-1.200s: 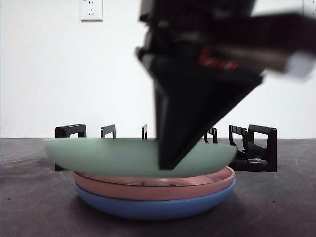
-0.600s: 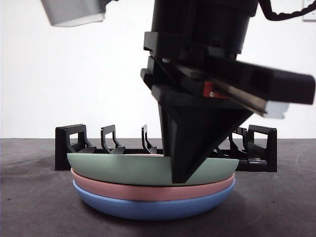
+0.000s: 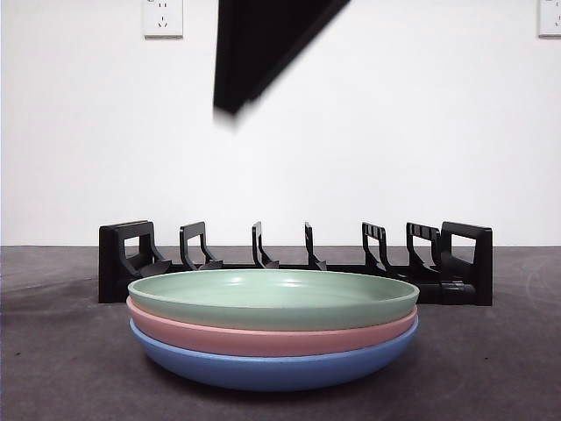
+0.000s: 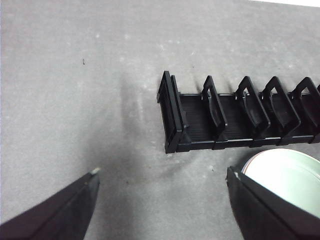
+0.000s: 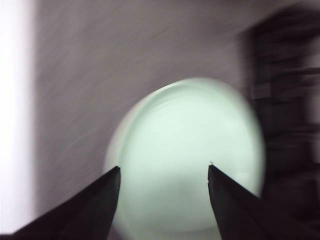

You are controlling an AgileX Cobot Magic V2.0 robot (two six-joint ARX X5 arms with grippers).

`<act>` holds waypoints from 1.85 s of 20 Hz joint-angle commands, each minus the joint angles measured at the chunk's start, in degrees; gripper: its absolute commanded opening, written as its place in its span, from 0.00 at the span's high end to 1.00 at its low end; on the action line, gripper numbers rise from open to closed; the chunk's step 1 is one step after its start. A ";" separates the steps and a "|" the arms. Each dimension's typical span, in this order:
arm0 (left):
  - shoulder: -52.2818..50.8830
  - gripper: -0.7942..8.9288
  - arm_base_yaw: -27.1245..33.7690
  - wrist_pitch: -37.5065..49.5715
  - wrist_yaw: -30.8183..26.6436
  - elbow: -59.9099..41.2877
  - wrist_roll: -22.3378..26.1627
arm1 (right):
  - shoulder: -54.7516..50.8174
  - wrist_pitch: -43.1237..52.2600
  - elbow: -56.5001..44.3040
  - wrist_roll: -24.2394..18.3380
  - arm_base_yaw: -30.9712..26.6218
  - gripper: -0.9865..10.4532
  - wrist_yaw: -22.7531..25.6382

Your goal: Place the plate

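Green plate (image 3: 273, 298) lies flat as the top item of a three-plate stack: it nests in the pink plate (image 3: 263, 338), which nests in the blue plate (image 3: 272, 368). The stack rests on the dark table (image 3: 53, 351), just in front of the black dish rack (image 3: 298, 259).

My right gripper (image 5: 164, 172) is above the green plate (image 5: 192, 155), clear of it, jaws part open with nothing between them. The right wrist view is motion-blurred. In the front view, one of my jaws shows as a dark wedge (image 3: 259, 48) high above the stack.

My left gripper (image 4: 162, 182) hovers over the table (image 4: 75, 100) near one end of the rack (image 4: 235, 120), jaws wide apart and empty; the plate rim (image 4: 285, 172) shows beside one jaw.

Readable markings: none on plates or rack. A wall socket (image 3: 162, 17) sits on the white wall; no text is legible on it.
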 commanded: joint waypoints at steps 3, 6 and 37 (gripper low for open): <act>0.50 0.50 -0.02 0.68 0.22 0.74 -1.29 | -6.73 6.34 -2.32 4.61 -19.04 0.67 -6.51; 0.48 0.50 -0.02 0.68 0.22 0.74 -1.29 | -8.37 6.67 -3.23 4.61 -35.41 0.67 -12.96; -19.56 0.91 0.76 34.18 -5.81 -27.89 3.78 | -8.44 17.20 -3.19 7.80 -65.66 0.90 -21.75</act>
